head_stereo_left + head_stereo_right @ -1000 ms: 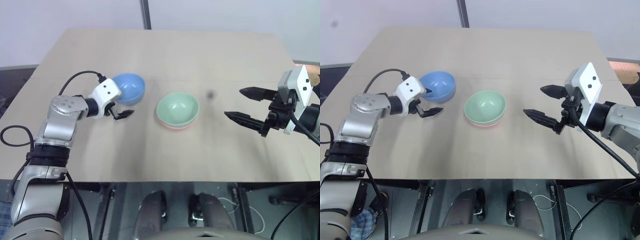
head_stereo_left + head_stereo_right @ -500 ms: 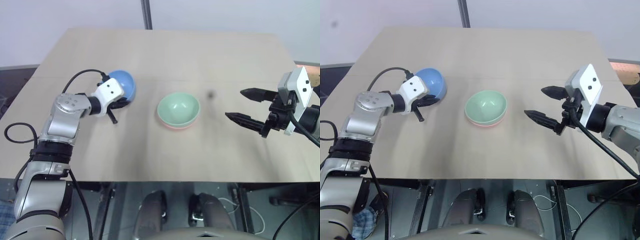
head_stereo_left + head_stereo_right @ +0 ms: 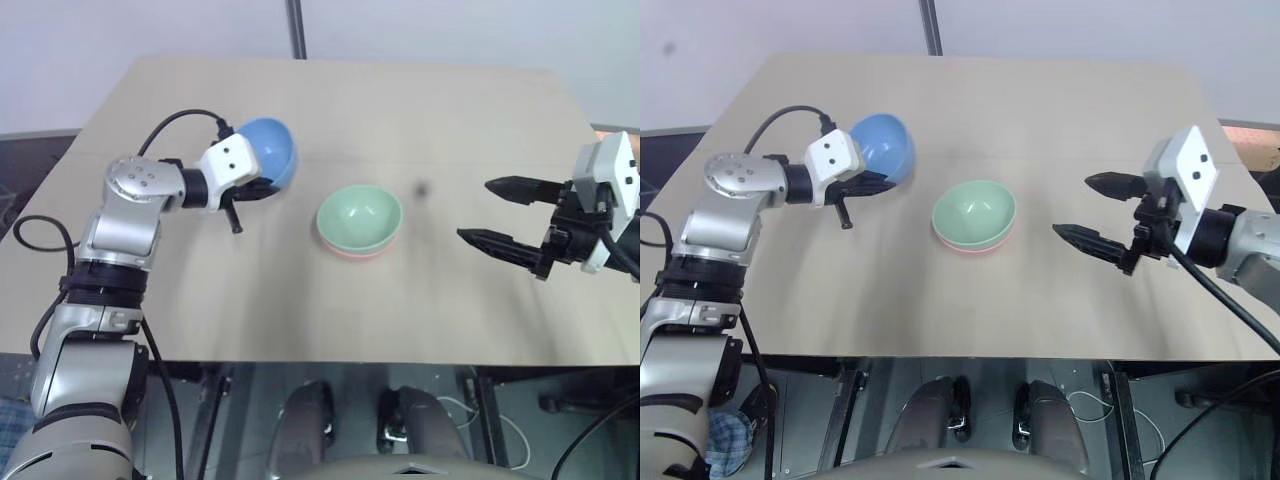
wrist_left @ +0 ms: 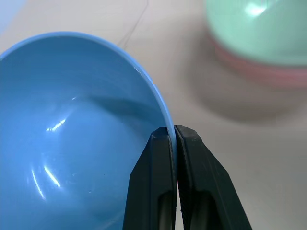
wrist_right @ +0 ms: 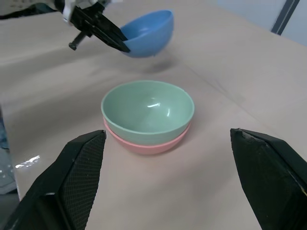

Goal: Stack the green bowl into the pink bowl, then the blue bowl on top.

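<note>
Three small round smooth plastic bowls are in view, one of each colour, along with two end effectors, each with two black fingers.

Nearest the robot, toward the right side of the pale wooden tabletop, the right end effector hangs above the surface with its fingers spread wide and nothing between them. It points toward the middle of the tabletop, where the stacked bowls sit.

At the centre of the tabletop the pale mint-green bowl sits nested inside the salmon-pink bowl. Both stand upright with their openings facing up, and only a thin band of the pink one shows beneath the green rim. That makes a stack of two.

Farther back and to the left, the left end effector has its fingers pinched narrowly on the rim of the light sky-blue bowl, one finger inside the wall and one outside. The blue bowl is lifted clear of the tabletop and tilted, with its opening turned partly toward the left arm rather than straight up. It hangs apart from the stack, to the left of it and a little beyond it.

A small dark spot marks the tabletop just right of the stack.
</note>
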Controlling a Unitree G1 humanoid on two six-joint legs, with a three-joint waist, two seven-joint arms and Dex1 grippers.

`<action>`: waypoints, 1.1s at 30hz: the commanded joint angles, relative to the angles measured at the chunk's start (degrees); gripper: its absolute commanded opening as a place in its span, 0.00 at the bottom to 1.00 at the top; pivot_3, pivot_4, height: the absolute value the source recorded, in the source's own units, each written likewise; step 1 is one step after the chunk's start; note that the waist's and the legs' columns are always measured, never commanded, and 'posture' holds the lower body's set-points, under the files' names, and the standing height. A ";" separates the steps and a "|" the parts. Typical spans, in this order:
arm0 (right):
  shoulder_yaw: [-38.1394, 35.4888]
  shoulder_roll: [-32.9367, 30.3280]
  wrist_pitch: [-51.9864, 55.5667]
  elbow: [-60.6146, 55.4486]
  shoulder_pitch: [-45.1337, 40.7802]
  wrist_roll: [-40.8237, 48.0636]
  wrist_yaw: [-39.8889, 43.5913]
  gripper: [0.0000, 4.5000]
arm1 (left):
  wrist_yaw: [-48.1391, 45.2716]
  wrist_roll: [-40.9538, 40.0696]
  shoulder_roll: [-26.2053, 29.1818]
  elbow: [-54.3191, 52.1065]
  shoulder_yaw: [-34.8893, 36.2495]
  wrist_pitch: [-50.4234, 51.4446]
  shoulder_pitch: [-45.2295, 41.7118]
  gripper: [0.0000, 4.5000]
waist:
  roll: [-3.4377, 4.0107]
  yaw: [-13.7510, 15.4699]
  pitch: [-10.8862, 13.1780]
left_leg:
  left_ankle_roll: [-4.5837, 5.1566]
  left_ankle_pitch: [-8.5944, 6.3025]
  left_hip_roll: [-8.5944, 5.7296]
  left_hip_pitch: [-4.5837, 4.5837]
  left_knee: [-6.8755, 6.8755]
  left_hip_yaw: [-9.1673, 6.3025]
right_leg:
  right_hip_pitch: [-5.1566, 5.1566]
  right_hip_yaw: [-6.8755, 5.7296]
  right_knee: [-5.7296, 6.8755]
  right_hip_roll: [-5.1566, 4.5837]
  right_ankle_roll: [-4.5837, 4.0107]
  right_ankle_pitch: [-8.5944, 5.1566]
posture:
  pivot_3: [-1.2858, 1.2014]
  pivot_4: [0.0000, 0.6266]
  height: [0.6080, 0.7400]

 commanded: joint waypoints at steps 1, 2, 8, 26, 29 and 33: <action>-3.28 -1.71 -1.60 -0.58 0.75 0.48 1.18 1.00 | -4.65 -2.07 0.40 -3.63 -0.43 -1.51 -2.86 0.02 | 0.00 0.00 0.00 | 0.00 0.00 0.00 0.00 0.03 0.00 | 0.00 0.00 0.02 0.01 0.00 0.00 | 0.52 0.24 1.00; -3.39 -1.95 -1.73 -0.54 1.02 0.19 1.26 1.00 | -6.07 -2.69 0.34 -4.34 -0.73 -1.62 -3.00 0.02 | 0.00 -0.01 0.00 | 0.00 0.00 0.01 -0.01 0.06 -0.01 | 0.00 0.00 0.04 0.01 0.00 0.00 | 0.52 0.24 1.00; -4.09 -2.28 -2.11 -1.06 2.04 0.51 0.54 1.00 | -14.33 -6.50 0.36 -11.19 -2.72 -1.91 -2.83 0.02 | 0.00 -0.04 0.01 | 0.02 -0.01 0.03 0.01 0.24 -0.01 | 0.01 0.03 0.24 0.01 0.06 -0.04 | 0.52 0.24 1.00; -2.95 -2.16 -2.92 -0.88 1.53 -0.02 -2.16 1.00 | -14.92 -6.58 -5.91 -12.65 -5.10 -11.36 -4.75 0.61 | 0.00 0.01 0.01 | 0.06 -0.04 0.03 0.02 0.41 -0.03 | 0.03 0.05 0.40 0.00 0.10 -0.07 | 0.52 0.24 1.00; -2.84 -2.26 -2.89 -0.94 1.47 0.10 -2.06 1.00 | -14.76 -7.98 -6.31 -13.39 -4.62 -9.96 -5.00 0.82 | -0.01 -0.01 0.01 | 0.06 -0.04 0.03 0.02 0.40 -0.03 | 0.03 0.05 0.40 0.00 0.10 -0.07 | 0.52 0.24 1.00; -2.98 -2.35 -2.85 -1.04 1.81 0.22 -1.70 1.00 | -14.96 -14.22 -5.43 -15.36 -1.53 -0.54 -5.80 0.82 | -0.01 -0.08 0.01 | 0.06 -0.03 0.05 0.03 0.40 -0.03 | 0.02 0.07 0.42 0.01 0.11 -0.07 | 0.52 0.24 1.00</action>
